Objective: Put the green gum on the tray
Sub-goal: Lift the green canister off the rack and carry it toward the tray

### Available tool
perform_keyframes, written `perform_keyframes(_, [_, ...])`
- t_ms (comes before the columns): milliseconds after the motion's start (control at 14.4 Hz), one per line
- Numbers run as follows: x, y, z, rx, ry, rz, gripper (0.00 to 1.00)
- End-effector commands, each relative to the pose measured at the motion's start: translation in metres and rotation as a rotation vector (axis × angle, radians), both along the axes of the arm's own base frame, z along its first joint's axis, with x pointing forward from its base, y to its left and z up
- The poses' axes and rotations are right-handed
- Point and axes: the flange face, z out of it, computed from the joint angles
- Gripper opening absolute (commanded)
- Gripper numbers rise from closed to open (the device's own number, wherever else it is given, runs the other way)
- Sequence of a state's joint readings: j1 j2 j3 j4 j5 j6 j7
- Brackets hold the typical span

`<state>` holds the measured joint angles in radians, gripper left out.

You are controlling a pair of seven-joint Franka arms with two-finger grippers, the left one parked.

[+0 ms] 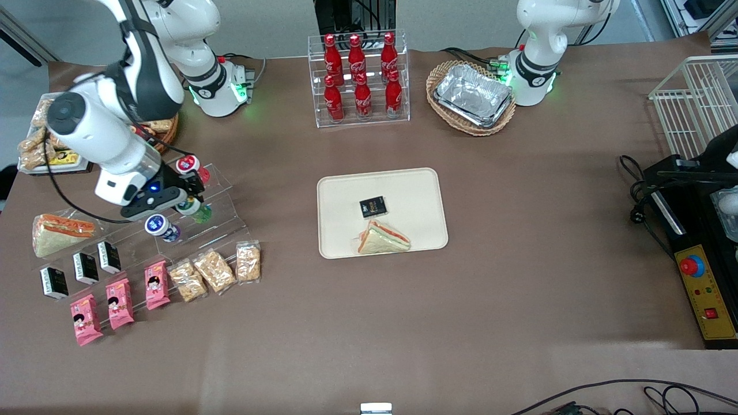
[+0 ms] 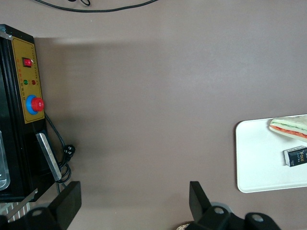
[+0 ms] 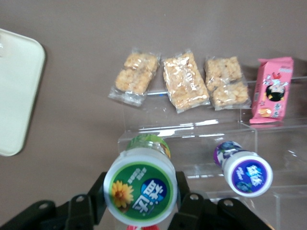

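The green gum [image 1: 195,210] is a green bottle with a white lid, above a clear acrylic stand [image 1: 222,190] toward the working arm's end of the table. My gripper [image 1: 190,199] is at it, and its fingers press both sides of the lid. In the right wrist view the lid [image 3: 140,187] with its green flower label sits between the black fingers [image 3: 186,201]. The bottle is lifted off the stand. The cream tray [image 1: 340,190] lies at mid-table, also in the right wrist view [image 3: 19,86], and holds a sandwich [image 1: 383,237] and a black packet [image 1: 373,207].
A blue gum bottle [image 1: 162,226] and a red one [image 1: 188,164] stand on the same stand beside the gripper. Cracker bags [image 1: 214,270], pink packets [image 1: 118,302] and black packets [image 1: 86,268] lie nearer the front camera. A cola rack [image 1: 358,78] and foil trays [image 1: 474,95] stand farther back.
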<state>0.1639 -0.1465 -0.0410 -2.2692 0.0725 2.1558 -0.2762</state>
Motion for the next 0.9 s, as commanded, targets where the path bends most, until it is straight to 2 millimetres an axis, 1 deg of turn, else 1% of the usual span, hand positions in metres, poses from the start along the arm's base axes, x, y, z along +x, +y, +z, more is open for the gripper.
perform_keyframes(0, [0.019, 0.001, 0.079, 0.013, 0.058, -0.004, 0.17])
perform_keyframes(69, [0.019, 0.002, 0.1, 0.013, 0.071, -0.01, 0.17])
perform_keyframes(208, [0.018, 0.003, 0.136, 0.012, 0.092, -0.032, 0.17])
perform_keyframes(346, [0.018, 0.011, 0.158, 0.012, 0.094, -0.058, 0.17])
perform_keyframes(415, [0.016, 0.022, 0.167, 0.011, 0.095, -0.079, 0.17])
perform_keyframes(554, [0.009, 0.059, 0.177, 0.018, 0.096, -0.129, 0.17])
perform_keyframes(623, [0.004, 0.082, 0.177, 0.016, 0.103, -0.167, 0.17])
perform_keyframes(762, [-0.009, 0.137, 0.172, 0.004, 0.117, -0.259, 0.17])
perform_keyframes(831, [-0.014, 0.162, 0.165, -0.006, 0.132, -0.297, 0.17])
